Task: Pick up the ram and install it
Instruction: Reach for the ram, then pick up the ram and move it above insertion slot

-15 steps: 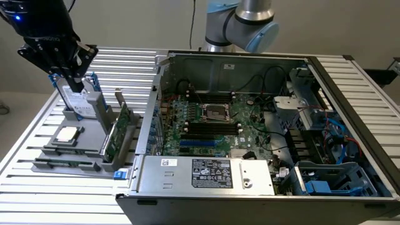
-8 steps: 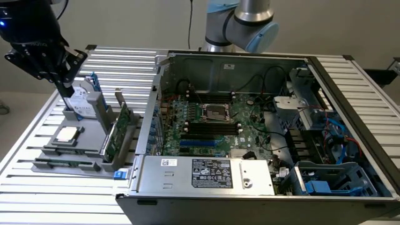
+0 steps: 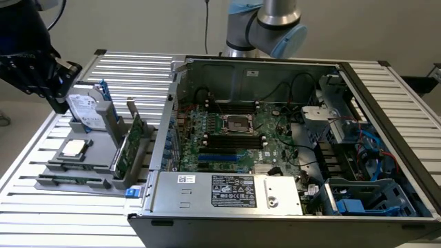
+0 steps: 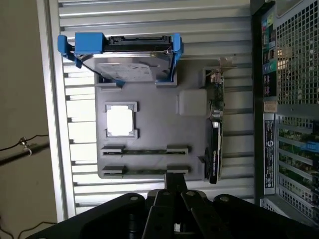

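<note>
In the wrist view the gripper [image 4: 175, 181] is fully closed and empty, hanging above the gray tray [image 4: 149, 124]. The ram [image 4: 145, 171] lies in the tray's edge slot, apart from the fingers. The exterior view adds the open computer case [image 3: 262, 77] just beside the tray.

You are viewing one gray tray [image 4: 154, 124] and one open computer case [image 3: 262, 75]. The tray is carrying one hard drive [image 4: 127, 67], which is sitting in one blue caddy [image 4: 67, 45]. It is also carrying one square processor chip [image 4: 119, 121], one pale block [image 4: 192, 102] and one expansion card [image 4: 214, 144] standing on edge. You are also seeing what appear to be two memory modules, both lying edge-on and hard to separate: one ram stick [image 4: 144, 151] and a second ram stick [image 4: 144, 172].
</note>
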